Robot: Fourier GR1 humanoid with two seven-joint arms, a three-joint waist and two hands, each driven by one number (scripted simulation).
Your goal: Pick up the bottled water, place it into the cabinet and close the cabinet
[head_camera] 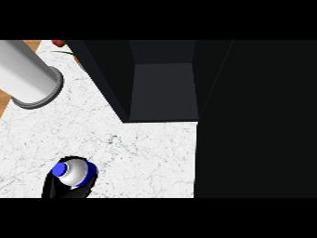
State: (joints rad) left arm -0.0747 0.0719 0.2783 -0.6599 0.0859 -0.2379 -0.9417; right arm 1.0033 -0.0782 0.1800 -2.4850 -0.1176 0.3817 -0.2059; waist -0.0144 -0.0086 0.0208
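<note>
Nearest us, at the lower left of the head view, we see the bottled water (73, 173) standing on end, its blue cap facing straight up at us, so its long axis runs roughly along our line of sight and we see little more than cap and shoulder. Black fingers (54, 185) wrap around it from below and on both sides, so we read them as curled round the bottle. Since that hand (51, 188) comes in at the view's left, we take it for our left hand, though so little of it shows above the frame's edge that we hold this with some reserve. Whether the bottle rests on the white marble bench (147, 148) or is already lifted just off it, we cannot tell from straight above. Our right hand does not show anywhere.

Beyond the bottle, up and to the right across bare marble, stands the cabinet (162, 83): an open dark compartment with a grey floor, its mouth facing us. This is the relation that matters: the opening lies ahead and to the right of the held bottle, well apart from it. A tall black panel (264, 121) fills the right side, probably the cabinet's open door.

Farther left, a large white cylinder (23, 74) leans into view, and a small red object (58, 43) sits at the far edge.
</note>
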